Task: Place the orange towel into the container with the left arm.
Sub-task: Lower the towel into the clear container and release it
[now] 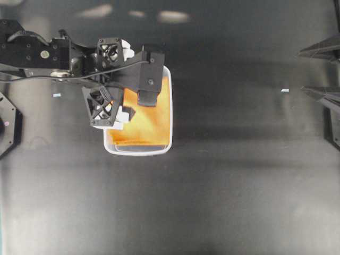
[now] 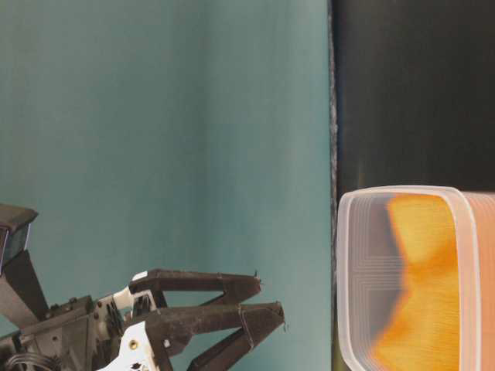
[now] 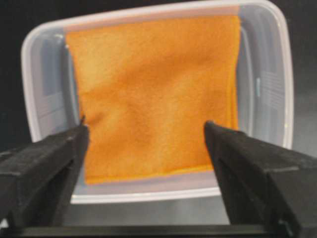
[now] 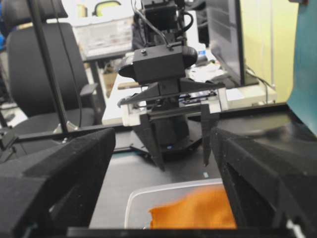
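Observation:
The orange towel (image 1: 151, 119) lies flat inside the clear container (image 1: 169, 143) left of the table's middle. It is not gripped. My left gripper (image 1: 105, 77) hangs over the container, pointing down. In the left wrist view its two fingers (image 3: 59, 158) stand wide apart above the towel (image 3: 158, 94), and the container's rim (image 3: 29, 89) runs round it. The left gripper (image 3: 146, 128) is open and holds nothing. From the table-level view the towel (image 2: 425, 286) shows through the container's wall (image 2: 360, 270). My right gripper (image 1: 300, 71) waits open and empty at the far right edge.
Two small white marks lie on the black table, one (image 1: 57, 95) under the left arm and one (image 1: 285, 91) near the right gripper. A black base (image 1: 8, 125) sits at the left edge. The right wrist view faces the left gripper (image 4: 181, 161) across the table.

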